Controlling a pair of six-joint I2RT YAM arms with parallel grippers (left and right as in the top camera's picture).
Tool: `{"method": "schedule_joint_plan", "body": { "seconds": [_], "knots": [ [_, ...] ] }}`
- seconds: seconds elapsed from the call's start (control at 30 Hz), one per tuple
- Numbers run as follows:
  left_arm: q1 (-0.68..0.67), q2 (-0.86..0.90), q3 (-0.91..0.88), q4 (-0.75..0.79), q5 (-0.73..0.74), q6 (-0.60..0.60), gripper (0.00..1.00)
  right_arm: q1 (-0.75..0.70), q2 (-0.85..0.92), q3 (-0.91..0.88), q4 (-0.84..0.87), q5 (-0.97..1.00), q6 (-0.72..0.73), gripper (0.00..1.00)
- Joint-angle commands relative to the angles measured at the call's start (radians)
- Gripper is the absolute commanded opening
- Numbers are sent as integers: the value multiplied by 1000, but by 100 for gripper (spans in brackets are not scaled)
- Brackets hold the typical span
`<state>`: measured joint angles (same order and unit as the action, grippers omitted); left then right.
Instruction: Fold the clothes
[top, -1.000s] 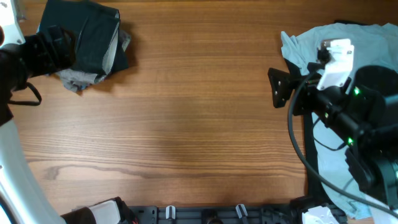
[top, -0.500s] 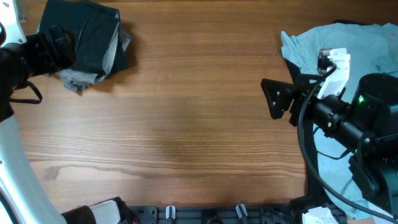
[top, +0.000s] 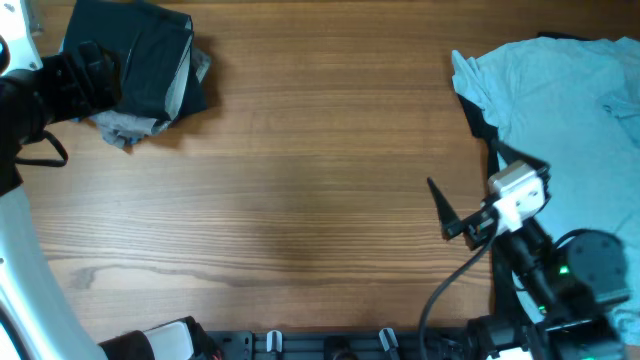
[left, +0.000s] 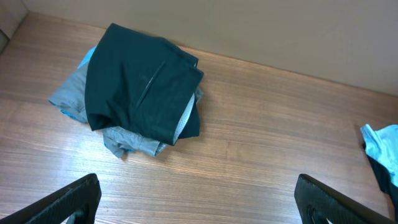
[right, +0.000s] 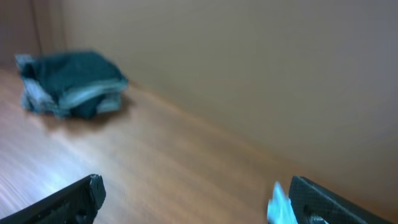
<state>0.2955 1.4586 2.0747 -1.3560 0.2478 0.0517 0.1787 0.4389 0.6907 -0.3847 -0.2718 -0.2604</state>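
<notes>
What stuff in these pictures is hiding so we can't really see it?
The light blue shirt: overhead view, cut off by the right edge, and the right arm covers its lower part.
The folded pile: overhead view, the left arm hides its left side; in the right wrist view it is blurred. Its garments cannot be counted.
The left gripper: left wrist view, only the fingertips show at the bottom edge.

A wooden table (top: 300, 200) with streaked brown grain fills the overhead view. A black rail (top: 300, 348) runs along its near edge. A plain beige wall (right: 249, 74) stands behind it.
</notes>
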Motion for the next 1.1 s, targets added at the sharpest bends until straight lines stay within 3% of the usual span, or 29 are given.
{"method": "schedule_joint_plan", "body": {
  "seconds": [0.0, 0.23, 0.3, 1.07],
  "knots": [
    [4, 2, -2, 0, -7, 21, 100, -35, -153, -226, 97, 11, 94, 100],
    [4, 2, -2, 0, -7, 21, 100, -36, -435, -620, 370, 10, 114, 100],
    [4, 2, -2, 0, -7, 21, 100, -36, -430, -690, 453, 10, 113, 100],
    [3, 2, -2, 0, -6, 21, 100, -36, -425, -685, 407, 10, 109, 99]
  ]
}}
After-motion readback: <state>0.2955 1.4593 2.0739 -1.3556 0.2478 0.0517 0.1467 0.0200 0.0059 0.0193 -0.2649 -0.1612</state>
